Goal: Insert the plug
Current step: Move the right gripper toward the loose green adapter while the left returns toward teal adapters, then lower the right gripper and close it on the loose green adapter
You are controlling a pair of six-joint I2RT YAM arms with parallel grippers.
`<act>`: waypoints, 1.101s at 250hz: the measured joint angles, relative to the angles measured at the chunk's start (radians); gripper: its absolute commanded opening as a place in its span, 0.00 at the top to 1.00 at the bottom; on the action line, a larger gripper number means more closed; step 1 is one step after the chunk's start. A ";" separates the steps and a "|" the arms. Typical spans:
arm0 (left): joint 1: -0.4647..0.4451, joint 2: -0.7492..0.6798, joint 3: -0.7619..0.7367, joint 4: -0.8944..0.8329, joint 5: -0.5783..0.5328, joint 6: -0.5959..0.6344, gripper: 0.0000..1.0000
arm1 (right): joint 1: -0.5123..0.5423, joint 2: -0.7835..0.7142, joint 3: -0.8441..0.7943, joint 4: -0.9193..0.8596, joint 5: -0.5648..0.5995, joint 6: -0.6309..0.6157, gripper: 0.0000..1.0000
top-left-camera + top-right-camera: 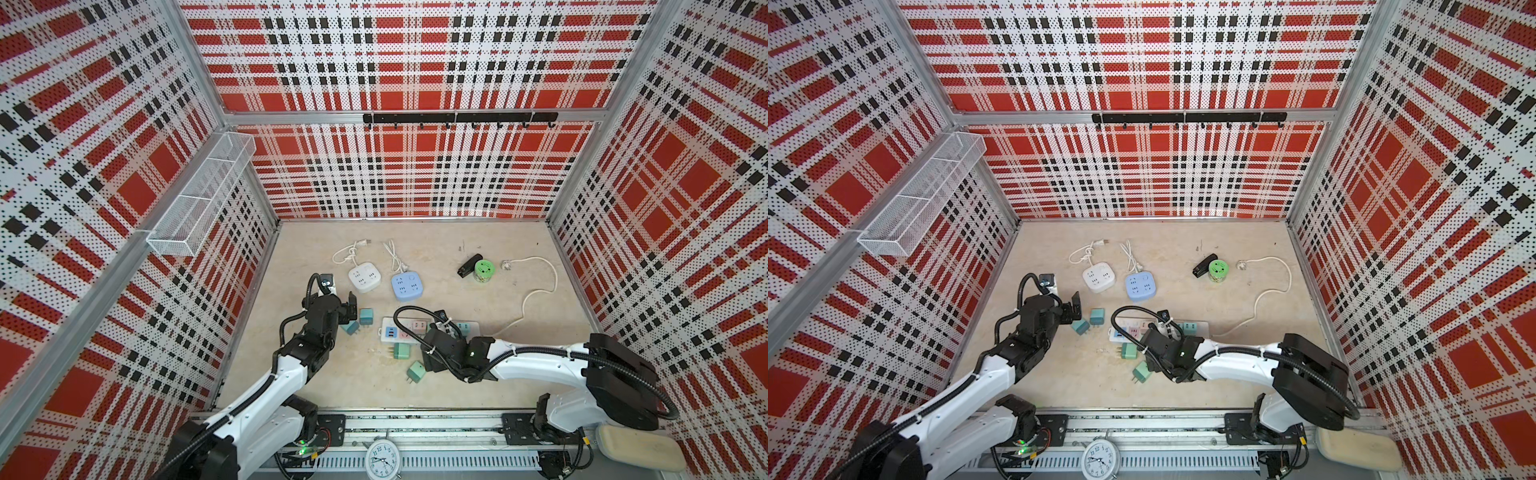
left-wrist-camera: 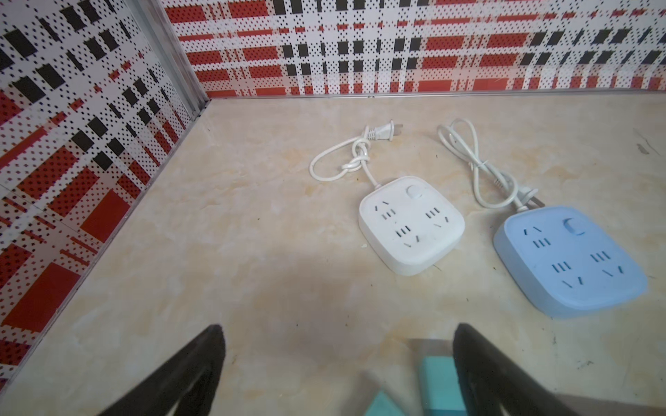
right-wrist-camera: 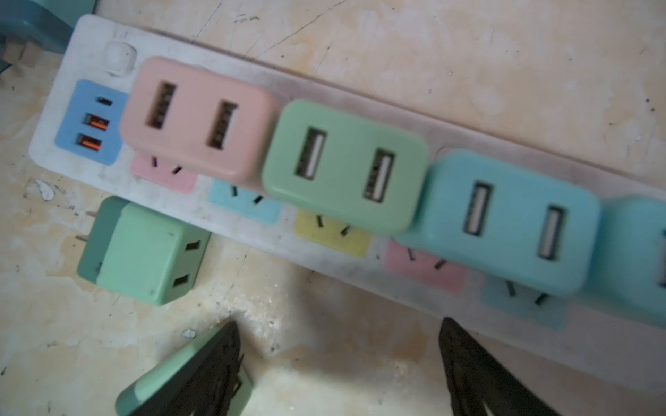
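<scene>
Now | your left gripper [image 2: 337,329]: spread, empty | right gripper [image 3: 339,321]: spread, empty, near power strip [image 3: 84,45] | clock [image 1: 383,459] numerals illegible

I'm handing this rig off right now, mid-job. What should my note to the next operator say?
Left pincer: open, empty, hovering by two loose teal adapters off the end of the power strip.
Right pincer: open, empty, over the strip's near edge.
Done: four stand plugged into the strip: pink adapter, green adapter, teal adapter, second teal adapter cut off by the wrist view's edge.
Left: four lie unplugged, the teal pair plus two loose green adapters in front of the strip.
</scene>
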 measured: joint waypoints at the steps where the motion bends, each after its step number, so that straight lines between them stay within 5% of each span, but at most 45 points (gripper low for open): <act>1: 0.000 0.001 0.001 0.000 0.000 0.000 0.01 | 0.002 0.000 0.001 -0.001 0.001 0.000 0.12; 275: -0.008 -0.079 -0.002 -0.005 -0.030 -0.003 0.01 | 0.108 0.140 0.124 0.005 -0.041 -0.040 0.06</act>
